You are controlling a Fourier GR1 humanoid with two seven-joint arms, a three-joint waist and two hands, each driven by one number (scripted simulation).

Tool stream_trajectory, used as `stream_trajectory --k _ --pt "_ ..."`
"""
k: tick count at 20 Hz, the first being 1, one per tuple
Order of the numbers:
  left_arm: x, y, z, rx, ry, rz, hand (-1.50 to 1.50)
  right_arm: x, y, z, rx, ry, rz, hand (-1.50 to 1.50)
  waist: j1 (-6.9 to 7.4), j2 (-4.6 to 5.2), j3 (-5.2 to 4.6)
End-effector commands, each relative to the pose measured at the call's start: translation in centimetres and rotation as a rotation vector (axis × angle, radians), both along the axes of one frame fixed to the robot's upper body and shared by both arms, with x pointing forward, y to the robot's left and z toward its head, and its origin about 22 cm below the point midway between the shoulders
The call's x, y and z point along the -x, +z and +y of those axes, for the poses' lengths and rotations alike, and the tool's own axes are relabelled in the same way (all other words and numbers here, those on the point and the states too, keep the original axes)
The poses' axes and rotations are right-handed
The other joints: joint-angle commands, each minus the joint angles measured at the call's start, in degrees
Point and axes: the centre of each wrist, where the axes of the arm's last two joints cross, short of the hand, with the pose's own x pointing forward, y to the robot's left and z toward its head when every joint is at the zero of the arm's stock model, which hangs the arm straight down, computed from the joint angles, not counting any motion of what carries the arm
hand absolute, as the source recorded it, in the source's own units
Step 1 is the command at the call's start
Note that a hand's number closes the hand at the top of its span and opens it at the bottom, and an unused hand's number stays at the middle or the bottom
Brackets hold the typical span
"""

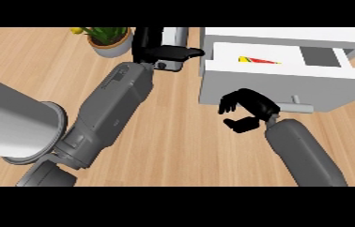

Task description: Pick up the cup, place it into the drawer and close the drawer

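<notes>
A pale grey-white toaster shows at the top centre, just left of the white drawer unit. My left hand (164,56) is in front of it and hides most of it, with the thumb pointing right toward the drawer. The drawer (277,71) is pulled open, and a yellow and red item (258,60) lies inside. My right hand (248,108) hangs in front of the drawer's front panel, left of its handle (299,107). Its fingers are loosely bent and hold nothing.
A potted plant (110,39) stands at the back left, close to my left hand. A large grey metal vessel (24,127) sits at the left edge beside my left forearm. Bare wooden counter (187,141) lies between the two arms.
</notes>
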Motion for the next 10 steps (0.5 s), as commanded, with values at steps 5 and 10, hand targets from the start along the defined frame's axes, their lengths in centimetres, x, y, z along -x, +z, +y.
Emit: stream_trajectory --k 5,10 --pt "1.6 -3.3 3.2 0.014 -0.034 0.0 -1.5 -5.3 1.4 -2.5 -0.087 -0.099 -0.126 1.5 3.22 0.53 0.11" --pt "1.3 -2.7 5.8 0.022 -0.047 0.014 -1.5 -8.0 5.3 -4.5 -0.159 -0.22 -0.229 1.5 5.06 1.29 0.16"
